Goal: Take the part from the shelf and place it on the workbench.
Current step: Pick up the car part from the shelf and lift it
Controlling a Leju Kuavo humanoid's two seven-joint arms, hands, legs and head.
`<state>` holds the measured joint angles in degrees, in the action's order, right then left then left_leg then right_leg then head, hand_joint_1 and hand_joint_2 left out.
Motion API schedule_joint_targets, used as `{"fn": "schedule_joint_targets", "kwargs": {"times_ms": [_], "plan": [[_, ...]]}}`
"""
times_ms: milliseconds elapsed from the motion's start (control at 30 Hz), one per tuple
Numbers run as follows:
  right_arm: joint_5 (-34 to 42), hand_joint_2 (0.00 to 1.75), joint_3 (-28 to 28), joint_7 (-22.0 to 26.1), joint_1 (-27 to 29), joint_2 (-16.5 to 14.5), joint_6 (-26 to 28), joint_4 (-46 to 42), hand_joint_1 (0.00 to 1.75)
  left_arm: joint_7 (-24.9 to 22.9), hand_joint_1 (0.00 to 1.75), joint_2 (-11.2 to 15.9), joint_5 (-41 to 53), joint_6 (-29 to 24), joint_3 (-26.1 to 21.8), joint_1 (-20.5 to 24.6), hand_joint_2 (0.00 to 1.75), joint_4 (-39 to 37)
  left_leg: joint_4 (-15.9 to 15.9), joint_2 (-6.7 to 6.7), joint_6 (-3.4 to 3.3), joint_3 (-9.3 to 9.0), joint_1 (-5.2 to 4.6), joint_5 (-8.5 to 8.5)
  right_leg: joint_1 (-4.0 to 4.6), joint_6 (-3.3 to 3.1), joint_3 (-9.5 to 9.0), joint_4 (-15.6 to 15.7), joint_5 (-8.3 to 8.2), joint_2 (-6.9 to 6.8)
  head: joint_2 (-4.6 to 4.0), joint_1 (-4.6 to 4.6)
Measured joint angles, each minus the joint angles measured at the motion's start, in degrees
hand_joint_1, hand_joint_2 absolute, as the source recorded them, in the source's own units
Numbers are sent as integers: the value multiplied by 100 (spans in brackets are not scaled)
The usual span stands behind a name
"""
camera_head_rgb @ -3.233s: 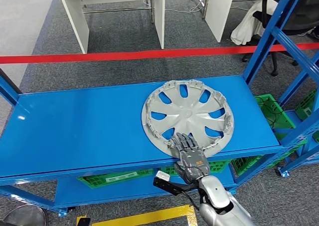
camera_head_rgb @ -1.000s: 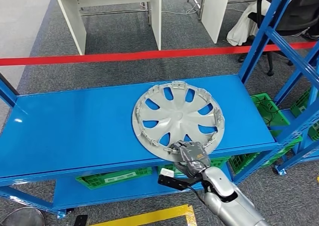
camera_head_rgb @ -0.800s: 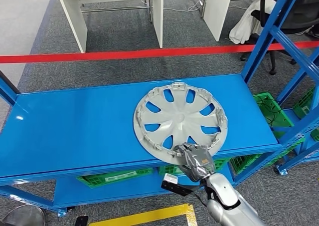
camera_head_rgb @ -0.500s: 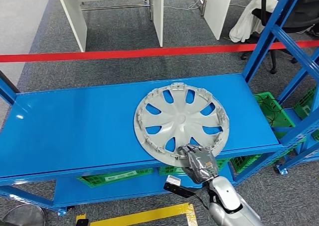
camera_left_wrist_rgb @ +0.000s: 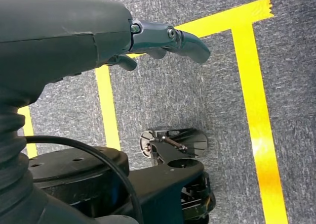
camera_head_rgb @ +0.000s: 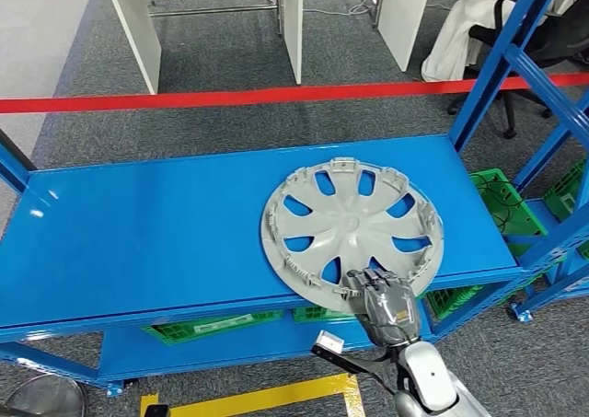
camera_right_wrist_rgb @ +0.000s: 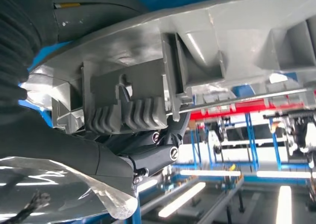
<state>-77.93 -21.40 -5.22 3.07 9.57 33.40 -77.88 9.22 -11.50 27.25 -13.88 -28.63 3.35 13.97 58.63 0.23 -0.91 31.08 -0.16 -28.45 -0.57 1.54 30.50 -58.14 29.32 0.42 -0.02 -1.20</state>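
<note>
The part is a silver hubcap [camera_head_rgb: 351, 224] lying face-down on the blue shelf [camera_head_rgb: 139, 242], right of its middle, with its near rim hanging over the shelf's front edge. My right hand [camera_head_rgb: 386, 305] grips that near rim from the front. In the right wrist view the dark fingers [camera_right_wrist_rgb: 149, 155] curl against the hubcap's ribbed rim [camera_right_wrist_rgb: 223, 41]. My left hand [camera_left_wrist_rgb: 74, 41] hangs at my side over grey carpet, fingers stretched out and holding nothing.
Blue shelf uprights [camera_head_rgb: 500, 58] rise at the right. Green crates [camera_head_rgb: 208, 325] sit on the lower shelf level. A red tape line [camera_head_rgb: 208, 99] crosses the carpet behind the shelf, with white desks [camera_head_rgb: 208, 12] beyond. Yellow floor tape [camera_head_rgb: 278, 399] lies near my feet.
My right hand went from lying flat on the hubcap to gripping its near rim. In the last half second the hubcap slid slightly right and toward the front edge.
</note>
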Motion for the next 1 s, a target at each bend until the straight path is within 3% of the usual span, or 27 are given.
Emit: {"fn": "schedule_joint_targets", "kwargs": {"times_ms": [233, 433, 700, 1000], "plan": [[-164, 175, 54, -40, 72, -21, 122, -135, 175, -9, 0, -14, 33, 31, 0, 0, 175, 0, 0, 0, 0, 8, 0, 0, 0, 0, 8, 0, 0, 0, 0, 0], [-716, 175, 154, -139, 155, -21, 482, -271, 175, 42, 0, -28, 123, 43, 0, 1, 175, 0, 0, 0, 0, 13, -1, 0, -1, 0, 13, 0, 0, 2, 0, -1], [-1195, 175, 282, -228, 340, -13, 517, -734, 175, 237, 0, -55, 164, -19, 0, 5, 175, 0, 0, 0, 0, 21, -1, 0, -1, 0, 23, 0, 0, 2, 0, 0], [-1199, 175, 367, -224, 348, 284, 517, -1089, 175, 246, 0, -61, 246, -27, 0, 9, 175, 0, 1, 0, 0, 26, -2, 1, -2, 0, 25, 0, 0, 1, 0, -1]]}}
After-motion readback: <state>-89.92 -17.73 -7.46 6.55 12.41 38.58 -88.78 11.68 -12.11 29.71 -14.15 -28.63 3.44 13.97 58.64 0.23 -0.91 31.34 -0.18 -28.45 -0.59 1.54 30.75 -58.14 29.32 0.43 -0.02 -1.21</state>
